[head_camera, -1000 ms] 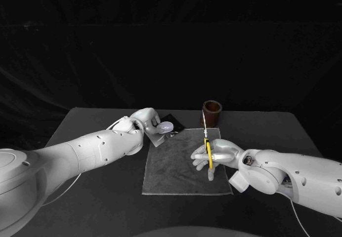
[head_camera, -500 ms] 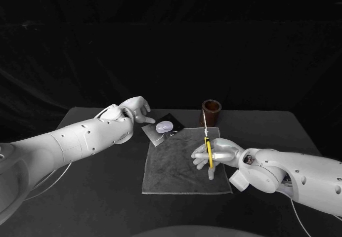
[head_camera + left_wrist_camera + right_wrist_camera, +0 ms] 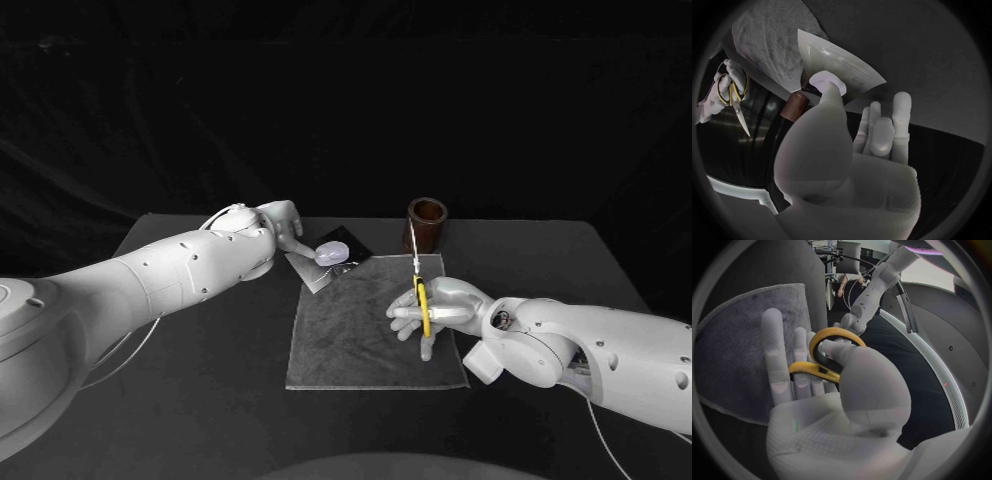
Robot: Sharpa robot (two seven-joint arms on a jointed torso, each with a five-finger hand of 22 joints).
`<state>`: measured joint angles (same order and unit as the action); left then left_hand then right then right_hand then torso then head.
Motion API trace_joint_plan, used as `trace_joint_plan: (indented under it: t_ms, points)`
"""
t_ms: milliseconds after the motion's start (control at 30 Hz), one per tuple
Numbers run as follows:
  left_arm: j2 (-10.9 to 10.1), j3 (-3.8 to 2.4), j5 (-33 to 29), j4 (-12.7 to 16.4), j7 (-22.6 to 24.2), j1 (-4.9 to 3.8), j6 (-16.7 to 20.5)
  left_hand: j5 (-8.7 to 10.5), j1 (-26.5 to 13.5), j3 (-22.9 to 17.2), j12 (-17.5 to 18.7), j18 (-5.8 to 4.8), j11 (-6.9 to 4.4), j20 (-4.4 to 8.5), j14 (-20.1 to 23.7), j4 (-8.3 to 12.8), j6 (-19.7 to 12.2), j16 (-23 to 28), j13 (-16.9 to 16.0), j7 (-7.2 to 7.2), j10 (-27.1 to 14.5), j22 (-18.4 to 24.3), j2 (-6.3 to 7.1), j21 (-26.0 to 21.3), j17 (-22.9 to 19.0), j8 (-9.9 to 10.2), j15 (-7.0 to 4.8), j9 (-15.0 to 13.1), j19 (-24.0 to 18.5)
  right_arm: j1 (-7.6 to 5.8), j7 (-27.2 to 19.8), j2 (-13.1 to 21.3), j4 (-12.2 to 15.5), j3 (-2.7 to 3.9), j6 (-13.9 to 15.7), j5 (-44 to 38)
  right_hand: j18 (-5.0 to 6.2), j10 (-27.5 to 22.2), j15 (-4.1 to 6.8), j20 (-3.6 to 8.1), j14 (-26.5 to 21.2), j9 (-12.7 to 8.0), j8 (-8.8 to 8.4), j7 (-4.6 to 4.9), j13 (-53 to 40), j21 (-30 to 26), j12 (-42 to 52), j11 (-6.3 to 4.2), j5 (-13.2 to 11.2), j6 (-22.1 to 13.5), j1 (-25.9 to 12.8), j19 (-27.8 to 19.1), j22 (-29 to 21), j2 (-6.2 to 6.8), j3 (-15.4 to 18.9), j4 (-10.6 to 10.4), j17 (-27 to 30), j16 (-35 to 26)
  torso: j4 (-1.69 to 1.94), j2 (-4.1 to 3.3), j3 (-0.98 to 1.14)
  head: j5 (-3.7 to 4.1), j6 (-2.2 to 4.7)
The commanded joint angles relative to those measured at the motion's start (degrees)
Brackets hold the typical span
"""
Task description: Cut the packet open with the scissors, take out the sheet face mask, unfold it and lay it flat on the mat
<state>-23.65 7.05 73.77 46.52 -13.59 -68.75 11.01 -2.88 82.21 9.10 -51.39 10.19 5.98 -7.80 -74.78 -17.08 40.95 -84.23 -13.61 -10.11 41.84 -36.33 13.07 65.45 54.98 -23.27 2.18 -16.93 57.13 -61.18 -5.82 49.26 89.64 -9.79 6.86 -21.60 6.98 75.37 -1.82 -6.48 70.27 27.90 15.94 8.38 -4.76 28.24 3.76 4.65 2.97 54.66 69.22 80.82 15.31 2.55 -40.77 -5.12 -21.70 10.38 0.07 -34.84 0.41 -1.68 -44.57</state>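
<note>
The mat [image 3: 361, 340], a dark grey cloth, lies lengthwise on the middle of the black table [image 3: 577, 260]. The packet [image 3: 326, 264] is a silvery pouch with a pale oval on its face. It lies at the mat's far left corner, partly on the cloth and partly on the table beside it.

The left hand [image 3: 277, 224] is just beyond that corner, right next to the packet. Its fingers [image 3: 901, 112] are partly bent and close together, and nothing is in its grasp. In the left wrist view its thumb tip meets the edge of the packet [image 3: 842, 62], but whether it actually touches cannot be told.

The right hand [image 3: 441, 308] is over the mat's right side, about halfway along its length. It is clamped on the scissors [image 3: 421, 300]: the right wrist view shows the thumb through one yellow loop of the scissors [image 3: 834, 335] and the other fingers against the second loop, stretched out above the mat [image 3: 736, 340]. The blades read as one thin line pointing past the mat's far edge toward a brown cup [image 3: 428, 226], which stands upright just beyond the mat's far right corner.
</note>
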Motion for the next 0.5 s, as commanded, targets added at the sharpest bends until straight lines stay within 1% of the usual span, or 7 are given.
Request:
trace_joint_plan:
  t_ms: [33,67,100,133,233,333,500]
  points:
    - [1.0,0.23,0.3,-1.4,-1.0,-0.08,-4.1,0.07,-0.9,0.6,3.0,-0.45,0.58,-0.36,2.7,0.0,-1.4,2.4,1.6,-0.32,-3.2,1.0,0.67,0.0,-6.8,0.1,0.43,0.0,-1.4,-0.02,0.0,-0.2,0.0,0.07,-0.1,-0.4,3.22,2.1,0.15,0.08,-0.2,0.1,-0.14,0.41,0.0,-0.3,0.0,0.11,-0.1,0.0,0.7,-0.5,0.0,-2.86,-0.3,-0.1,-0.1,0.2,-0.04,-0.05,0.03,-0.25,-0.04]
    - [1.3,0.33,0.2,-1.7,-1.0,-0.07,-4.3,0.05,-0.9,0.9,4.1,-0.41,0.84,-0.51,3.3,0.0,-2.0,3.1,2.2,-0.50,-4.1,1.0,1.27,0.1,-8.9,0.4,0.61,0.1,-1.7,-0.02,0.0,-0.2,0.0,0.07,-0.1,-0.4,3.22,2.1,0.15,0.08,-0.2,0.1,-0.14,0.41,0.0,-0.3,0.0,0.11,-0.1,0.0,0.7,-0.5,0.0,-2.86,-0.3,-0.1,-0.1,0.2,-0.04,-0.05,0.03,-0.23,-0.09]
    - [1.6,0.42,0.1,-1.8,-0.9,-0.04,-4.5,0.06,-0.9,1.0,4.5,-0.39,0.92,-0.58,3.4,0.0,-2.2,3.3,2.4,-0.52,-4.4,1.1,1.41,0.2,-9.4,0.4,0.68,0.1,-1.8,-0.02,0.0,-0.3,0.0,0.07,-0.1,-0.4,3.22,2.1,0.15,0.08,-0.2,0.1,-0.14,0.41,0.0,-0.3,0.0,0.11,-0.1,0.0,0.7,-0.5,0.0,-2.86,-0.3,-0.1,-0.1,0.2,-0.03,-0.05,0.01,-0.20,-0.11]
    - [1.8,0.50,0.1,-1.8,-0.9,-0.01,-4.6,0.04,-0.8,1.5,6.1,-0.29,1.11,-0.72,4.1,-0.1,-2.5,4.2,3.2,-0.50,-5.8,1.4,2.08,0.1,-11.7,0.4,0.80,0.1,-2.2,-0.02,0.0,-0.3,0.0,0.07,-0.1,-0.4,3.22,2.1,0.15,0.08,-0.2,0.1,-0.14,0.41,0.0,-0.3,0.0,0.11,-0.1,0.0,0.7,-0.5,0.0,-2.86,-0.3,-0.1,-0.1,0.2,-0.03,-0.07,0.00,-0.17,-0.14]
    - [2.3,0.73,0.1,-1.9,-0.9,0.14,-5.0,0.02,-0.5,1.8,7.4,-0.26,1.33,-0.91,3.9,-0.1,-3.0,4.6,4.1,-0.66,-6.3,1.4,2.45,0.2,-12.4,0.5,0.97,0.2,-2.4,-0.02,0.0,-0.3,0.0,0.07,-0.1,-0.4,3.22,2.1,0.15,0.08,-0.2,0.1,-0.14,0.41,0.0,-0.3,0.0,0.11,-0.1,0.0,0.7,-0.5,0.0,-2.86,-0.3,-0.1,-0.1,0.2,0.05,-0.03,-0.04,-0.07,-0.29]
    - [2.6,1.10,0.3,-2.3,-1.1,0.34,-5.2,-0.03,-0.2,2.5,10.0,-0.05,1.74,-1.16,4.7,-0.1,-3.9,5.6,5.6,-0.79,-8.2,2.4,3.32,-0.1,-15.2,0.7,1.20,0.3,-3.4,-0.02,0.1,-0.4,0.0,0.07,-0.1,-0.4,3.23,2.2,0.15,0.07,-0.2,0.1,-0.15,0.41,-0.1,-0.4,0.0,0.11,-0.1,0.0,0.7,-0.5,-0.1,-2.88,-0.3,0.0,-0.1,0.2,0.06,0.02,-0.03,-0.13,-0.34]
    - [3.0,1.60,0.9,-2.9,-1.9,0.73,-5.7,-0.07,0.3,2.8,11.9,0.31,2.28,-1.47,6.0,-0.2,-5.2,6.8,6.9,-1.46,-9.0,4.7,3.70,-1.3,-18.5,1.2,1.66,0.7,-5.3,-0.02,0.1,-0.3,0.0,0.07,-0.1,-0.4,3.23,2.2,0.15,0.07,-0.2,0.1,-0.15,0.41,-0.1,-0.4,0.0,0.11,-0.1,0.0,0.7,-0.5,-0.1,-2.88,-0.3,0.0,-0.1,0.2,0.02,-0.03,-0.07,-0.09,-0.51]
